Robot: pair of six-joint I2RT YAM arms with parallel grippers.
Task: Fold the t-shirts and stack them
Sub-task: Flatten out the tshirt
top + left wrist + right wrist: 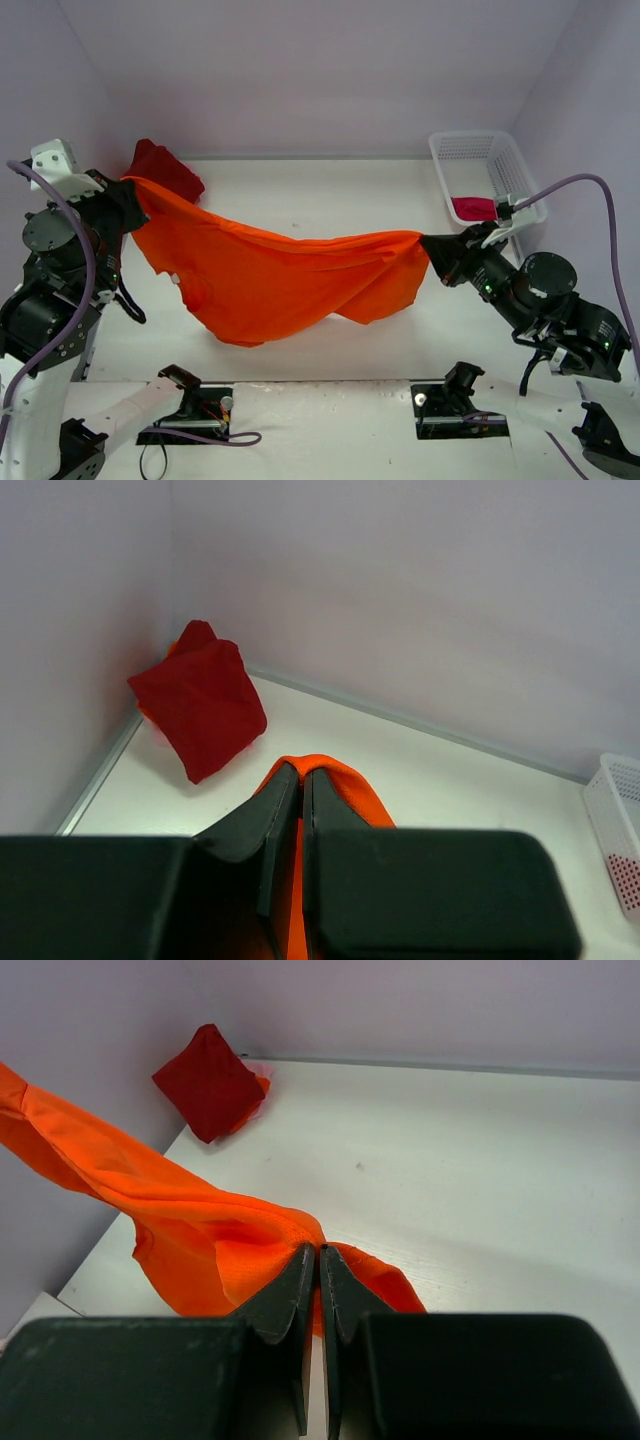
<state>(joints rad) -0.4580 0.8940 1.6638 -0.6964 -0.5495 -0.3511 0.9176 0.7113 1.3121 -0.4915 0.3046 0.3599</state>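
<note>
**Holding the Orange T-Shirt Spread Between Both Grippers**

The orange t-shirt (270, 275) hangs above the middle of the table (330, 200), stretched from 9 o'clock to 3 o'clock in the top view. Its upper edge runs fairly taut between the two grip points. The cloth below sags in loose folds, deepest toward 7 o'clock. Whether the lowest fold touches the table cannot be told.

The left gripper (300, 770) is at the 9 o'clock end, its fingers pressed together on a bunched edge of the orange cloth. The right gripper (318, 1250) is at the 3 o'clock end and pinches the opposite edge in the same way. Holding the garment by two far-apart points most likely serves to open it out, so that it can be laid flat for folding.

The dark red t-shirt (165, 168) lies as a compact packet in the 10 o'clock corner, close to both walls. Judged from its shape, it is already folded and marks the stacking place.

The crimson-pink t-shirt (472, 208) lies crumpled inside the white mesh basket (470, 150) at 2 o'clock, not yet folded.
</note>
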